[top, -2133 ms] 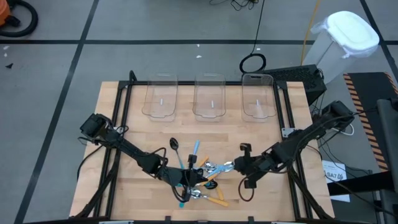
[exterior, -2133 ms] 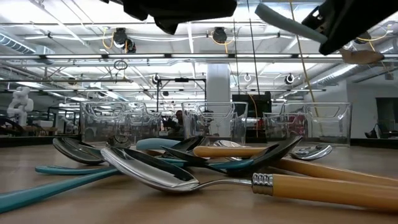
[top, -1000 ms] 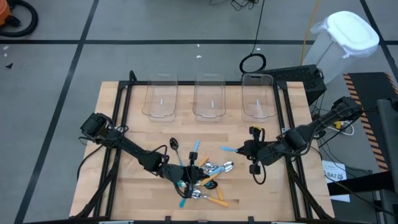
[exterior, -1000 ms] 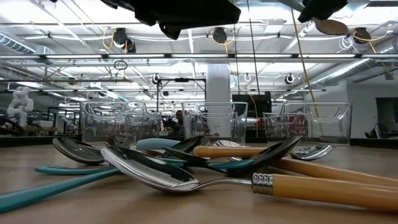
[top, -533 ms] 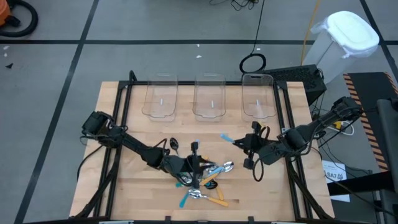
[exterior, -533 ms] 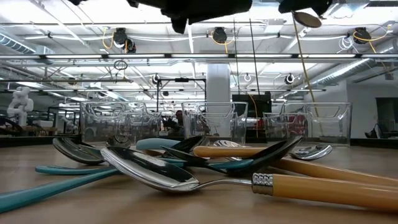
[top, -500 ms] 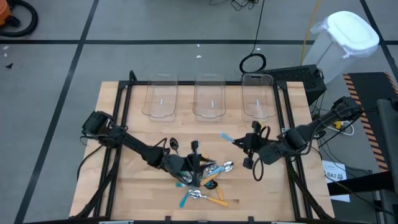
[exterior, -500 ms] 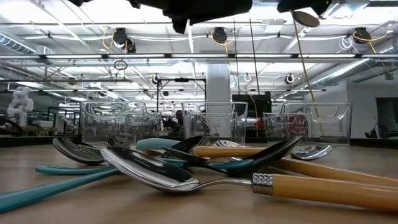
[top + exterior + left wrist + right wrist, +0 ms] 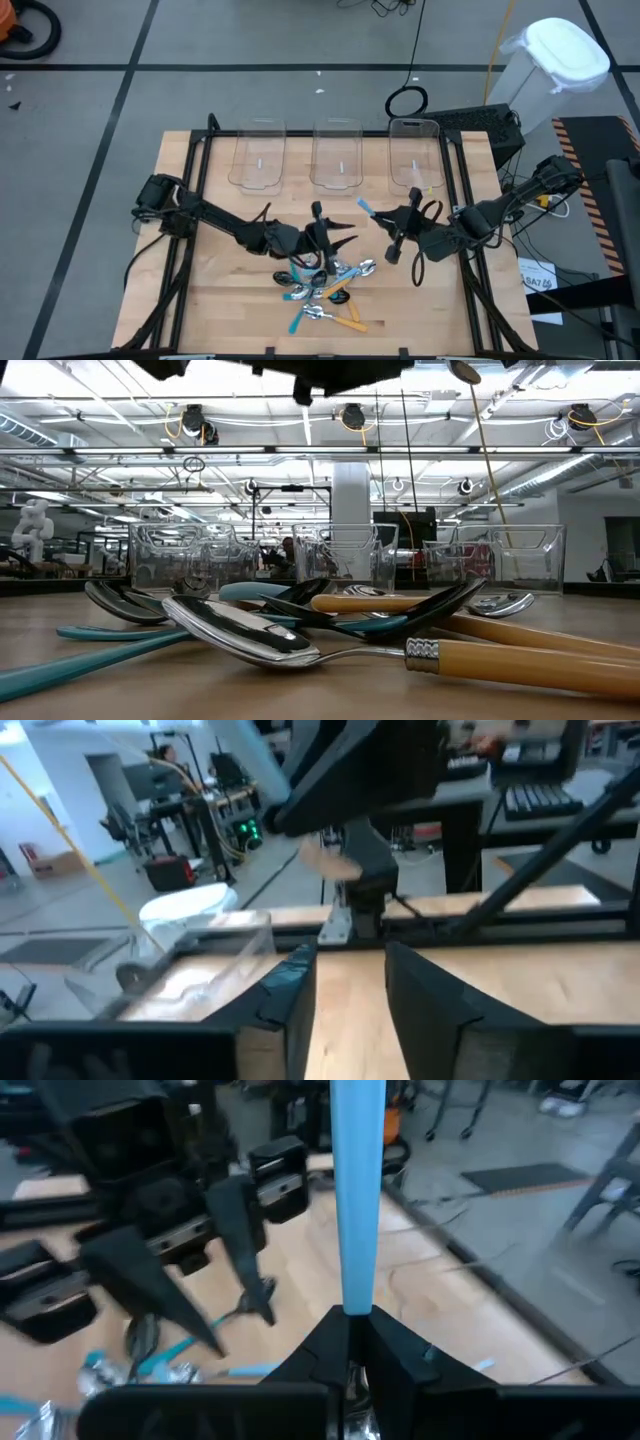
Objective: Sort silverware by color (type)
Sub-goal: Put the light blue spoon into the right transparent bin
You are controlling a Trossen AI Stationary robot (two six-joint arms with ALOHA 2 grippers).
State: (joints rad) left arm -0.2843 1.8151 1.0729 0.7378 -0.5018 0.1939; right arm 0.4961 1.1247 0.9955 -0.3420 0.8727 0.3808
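The silverware lies in a heap point(image 9: 325, 285) on the wooden table's near middle: teal, orange and light-blue handles, crossed over one another, seen close in the low view point(image 9: 300, 630). My left gripper point(image 9: 335, 228) hangs open above the heap's far side, with nothing between its fingers point(image 9: 348, 960). My right gripper point(image 9: 392, 232), right of it and also raised, is shut on a light-blue-handled spoon point(image 9: 366, 208). That spoon's shiny bowl point(image 9: 463, 372) shows at the top of the low view. My right gripper pinches the spoon's light-blue handle point(image 9: 357, 1295) between its two fingers. The fingers come roughly level from the table's right and lie along the handle, whose free end point(image 9: 357, 1120) sticks out ahead of them. The spoon is lifted clear of the table.
Three clear plastic bins point(image 9: 258, 155), point(image 9: 337, 155), point(image 9: 415, 155) stand in a row along the table's far edge. A black frame point(image 9: 200, 160) runs around the tabletop. Bare wood lies between the heap and the bins.
My left gripper has risen off the heap, moved toward the table's far and right edges, tipped up to level and opened. My right gripper has turned at the wrist, and the light-blue handle has swung round toward the far edge, still clear of the table.
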